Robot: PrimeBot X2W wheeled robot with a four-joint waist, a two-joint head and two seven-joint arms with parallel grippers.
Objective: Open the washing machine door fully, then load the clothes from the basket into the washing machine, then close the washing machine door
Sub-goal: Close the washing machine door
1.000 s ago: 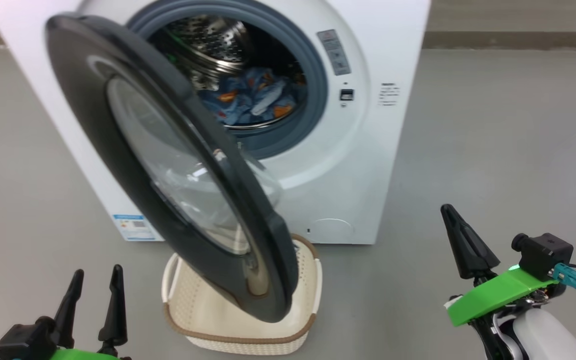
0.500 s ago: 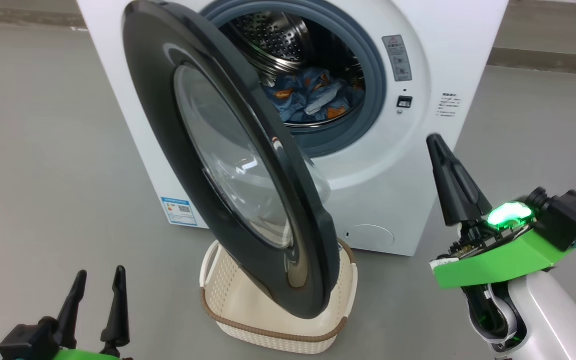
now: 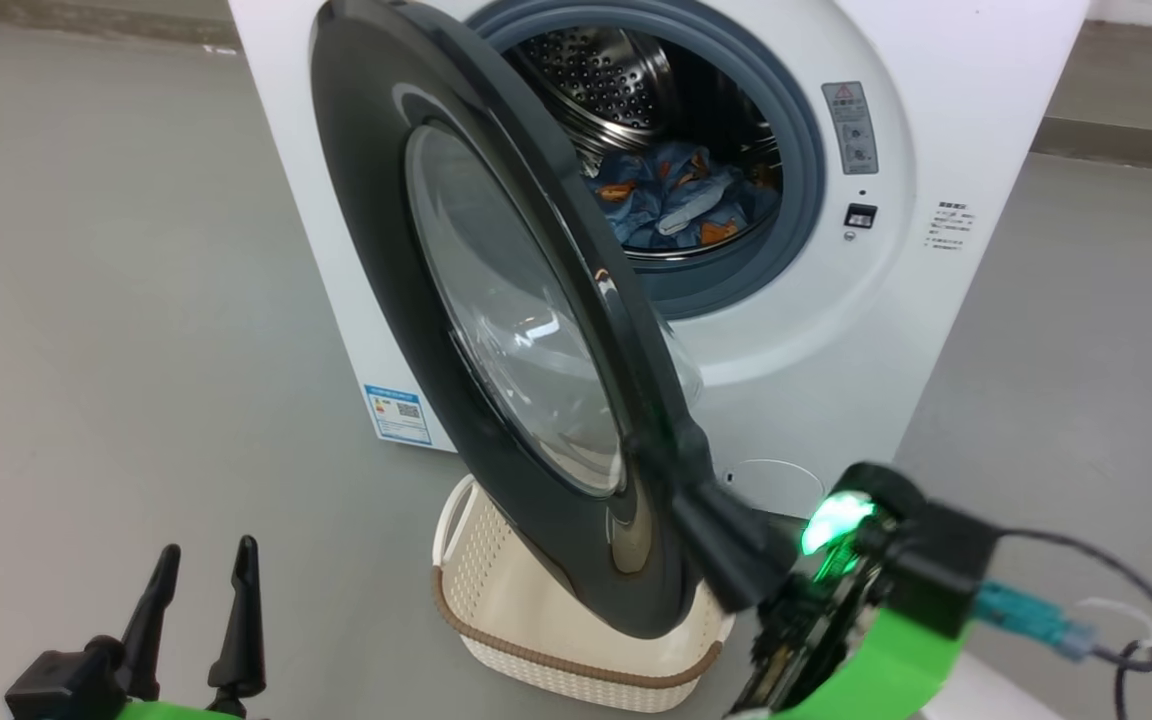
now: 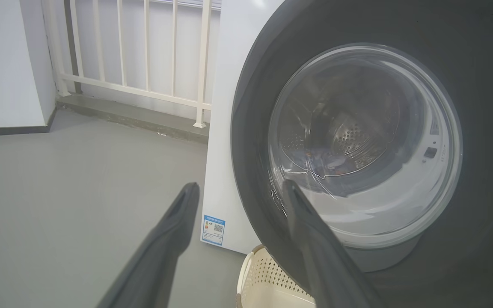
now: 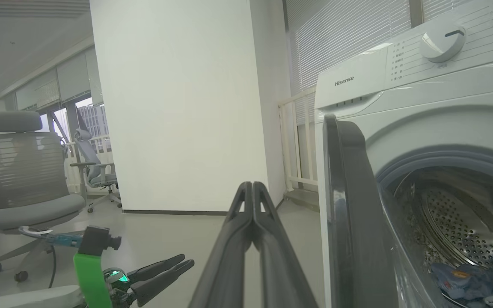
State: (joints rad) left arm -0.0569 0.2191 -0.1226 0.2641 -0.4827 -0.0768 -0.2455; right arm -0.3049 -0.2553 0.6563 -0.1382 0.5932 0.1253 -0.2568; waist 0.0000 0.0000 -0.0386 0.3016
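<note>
The white washing machine point(image 3: 806, 380) stands with its black-rimmed door point(image 3: 386, 200) swung about halfway out, and the glass bowl faces my right side. Blue printed clothes point(image 3: 681, 195) lie in the steel drum. The cream basket point(image 3: 556, 640) sits on the floor under the door. My right gripper point(image 3: 671, 445) is shut, its tips at the door's free edge. In the right wrist view the right gripper point(image 5: 252, 186) sits just left of the door edge point(image 5: 349, 192), and I cannot tell if they touch. My left gripper point(image 3: 201, 560) is open and empty at the lower left, and its wrist view point(image 4: 240, 188) faces the door point(image 4: 263, 107).
Grey floor surrounds the machine. A white railing point(image 4: 144, 51) stands behind the machine's left side. A white pillar point(image 5: 178, 107) and office chairs point(image 5: 28, 171) lie beyond. A blue label point(image 3: 398, 412) marks the machine's lower left corner.
The head camera has shifted, so the machine sits further right in the picture. My shut right gripper has swung in from the right to the door's free edge. The left gripper has moved a little.
</note>
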